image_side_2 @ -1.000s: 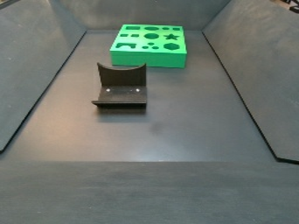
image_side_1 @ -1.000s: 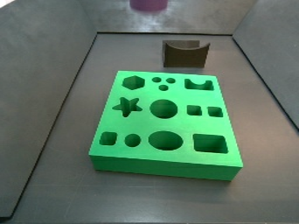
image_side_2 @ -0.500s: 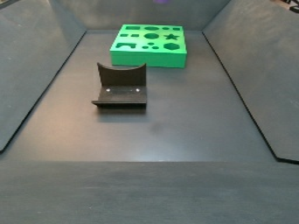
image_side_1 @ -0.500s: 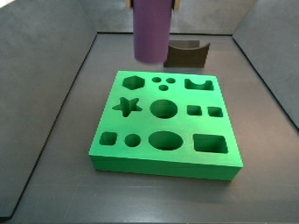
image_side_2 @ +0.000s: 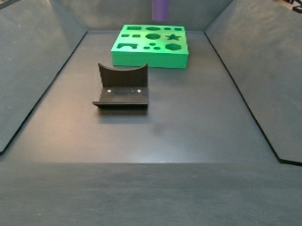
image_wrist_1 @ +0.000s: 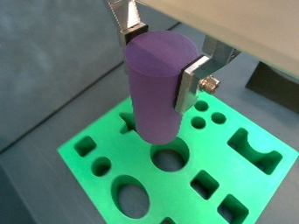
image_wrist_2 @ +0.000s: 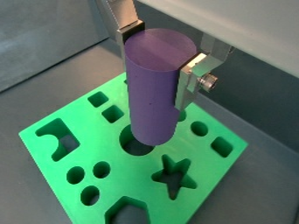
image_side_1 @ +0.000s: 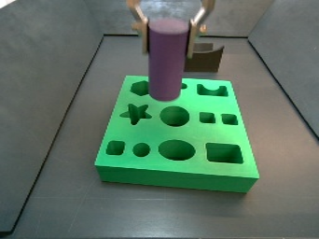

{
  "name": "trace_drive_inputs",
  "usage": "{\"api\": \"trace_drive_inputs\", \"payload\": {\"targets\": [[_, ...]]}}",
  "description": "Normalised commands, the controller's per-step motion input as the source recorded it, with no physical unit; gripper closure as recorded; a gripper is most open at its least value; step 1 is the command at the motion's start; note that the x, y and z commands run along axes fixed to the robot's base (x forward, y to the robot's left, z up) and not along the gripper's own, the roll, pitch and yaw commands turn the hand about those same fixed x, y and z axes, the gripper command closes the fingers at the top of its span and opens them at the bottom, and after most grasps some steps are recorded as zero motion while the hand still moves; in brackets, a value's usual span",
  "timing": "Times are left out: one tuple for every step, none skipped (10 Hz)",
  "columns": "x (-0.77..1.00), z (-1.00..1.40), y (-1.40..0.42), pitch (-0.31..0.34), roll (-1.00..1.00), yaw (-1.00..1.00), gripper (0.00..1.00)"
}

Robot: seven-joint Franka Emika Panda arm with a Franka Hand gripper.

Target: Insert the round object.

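Since half a second ago the round object [image_side_1: 166,61] has come lower and is now hanging upright over the upper left part of the green block [image_side_1: 178,174] in a side view, its lower end overlapping the hexagon hole there, whereas before it was higher and behind the block's far edge. One gripper [image_side_1: 167,13] is holding it at the top centre of that frame, only the fingers showing above the cylinder's top and beside its upper part. Going left to right across this view, one green block is lying in the middle of the dark floor, and one fixture [image_side_1: 204,58] is standing behind it, partly hidden by the cylinder. In both wrist views the jaws are clamped on the cylinder's upper part, one silver finger [image_wrist_1: 191,81] pressing each side, and the cylinder's lower end is floating above the block near a large round hole [image_wrist_1: 172,158], not yet inside any hole. In the other side view, the fixture [image_side_2: 122,86] is sitting left of centre, the green block [image_side_2: 153,46] is lying at the upper middle, and only the cylinder's lower end [image_side_2: 162,9] is showing at the top edge; the gripper itself is out of that frame. I am counting one cylinder, one block, one fixture.
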Motion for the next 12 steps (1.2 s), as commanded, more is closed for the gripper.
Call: {"api": "trace_drive_inputs", "payload": {"targets": [[0.37,-0.89,0.11,0.051,0.15,0.00,1.00],[0.39,-0.93,0.03,0.049,0.13,0.00,1.00],[0.25,-0.79,0.00,0.000,0.02,0.00,1.00],[-0.04,-0.57,0.00,-0.026,-0.04,-0.07,1.00],[-0.08,-0.45,0.00,-0.034,-0.05,-0.06,1.00],[-0.07,-0.45,0.00,-0.026,-0.01,-0.05,1.00],[-0.06,-0.38,-0.06,-0.044,-0.05,-0.03,1.00],[0.15,-0.51,-0.11,-0.001,0.00,0.00,1.00],[0.29,-0.63,-0.05,0.000,0.01,0.00,1.00],[0.26,-0.63,-0.13,0.000,0.00,0.00,1.00],[0.35,-0.77,-0.06,0.000,0.00,0.00,1.00],[0.19,-0.91,0.00,0.000,0.08,0.00,1.00]]}}
